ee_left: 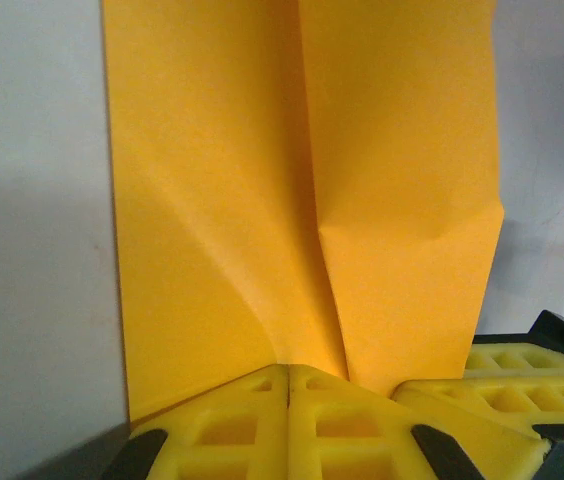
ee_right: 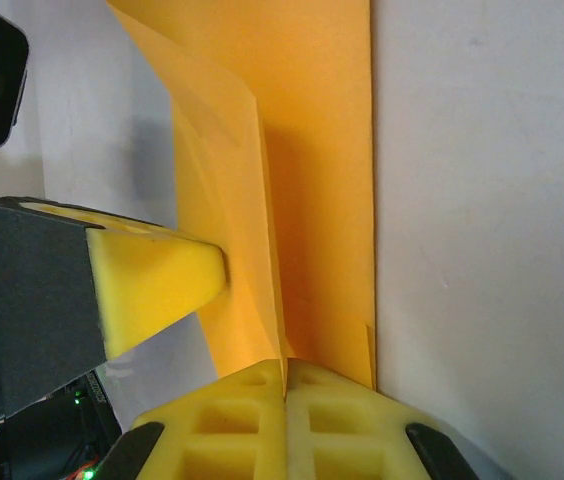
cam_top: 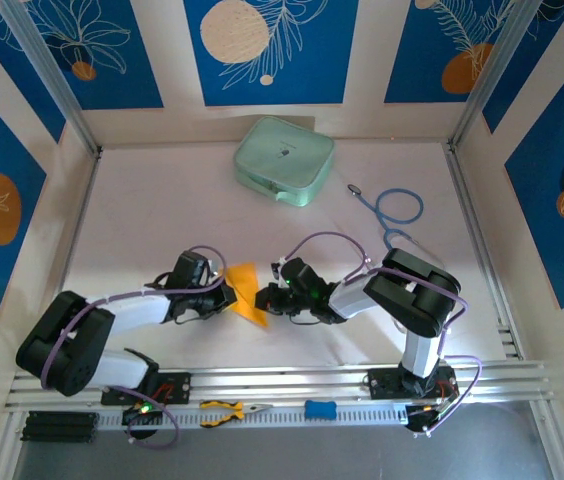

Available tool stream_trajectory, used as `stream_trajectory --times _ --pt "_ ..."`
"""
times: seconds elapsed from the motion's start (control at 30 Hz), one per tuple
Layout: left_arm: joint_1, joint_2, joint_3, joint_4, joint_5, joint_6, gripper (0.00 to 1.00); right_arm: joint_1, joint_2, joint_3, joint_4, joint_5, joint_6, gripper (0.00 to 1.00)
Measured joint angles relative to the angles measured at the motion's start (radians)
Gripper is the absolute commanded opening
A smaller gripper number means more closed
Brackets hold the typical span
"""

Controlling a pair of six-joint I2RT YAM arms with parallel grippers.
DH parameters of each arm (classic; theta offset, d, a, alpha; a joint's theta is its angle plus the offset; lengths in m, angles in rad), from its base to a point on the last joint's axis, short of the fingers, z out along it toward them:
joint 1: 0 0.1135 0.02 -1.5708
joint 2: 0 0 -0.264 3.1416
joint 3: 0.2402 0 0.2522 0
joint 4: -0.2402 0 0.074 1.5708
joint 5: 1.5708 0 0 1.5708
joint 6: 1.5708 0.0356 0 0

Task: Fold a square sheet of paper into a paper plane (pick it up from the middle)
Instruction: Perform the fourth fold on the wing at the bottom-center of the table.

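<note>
The orange-yellow sheet of paper [cam_top: 246, 292] is folded along lengthwise creases into a narrow pointed shape and is held just above the white table [cam_top: 162, 200], between my two grippers. My left gripper [cam_top: 224, 291] is shut on its left side. In the left wrist view the paper [ee_left: 262, 200] runs down into the closed yellow fingertips [ee_left: 288, 372]. My right gripper [cam_top: 270, 298] is shut on the opposite edge. In the right wrist view a paper [ee_right: 312, 200] flap enters the seam of its closed tips [ee_right: 284, 368]. The left gripper's fingers [ee_right: 157, 280] press on the paper from the left.
A pale green rounded case [cam_top: 284, 160] lies at the back centre. A blue cable loop [cam_top: 399, 208] lies at the back right. Orange-handled pliers [cam_top: 234, 410] and a small blue object [cam_top: 320, 409] rest on the front rail. Patterned walls and metal posts enclose the table.
</note>
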Motion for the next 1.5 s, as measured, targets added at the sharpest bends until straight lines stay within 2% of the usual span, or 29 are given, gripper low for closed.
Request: stream_trajectory --times 0.8,1.17,1.5 --pt "-0.006 -0.022 -0.018 0.003 -0.013 0.0 0.03 0.002 0.0 0.001 0.0 -0.003 0.0 0.05" --pt "-0.011 -0.086 -0.026 0.004 -0.008 -0.001 0.09 0.003 0.001 0.001 0.003 0.0 0.0 0.05" --pt "-0.015 -0.054 0.062 0.049 0.024 0.004 0.1 0.004 0.003 0.0 0.008 0.0 0.001 0.05"
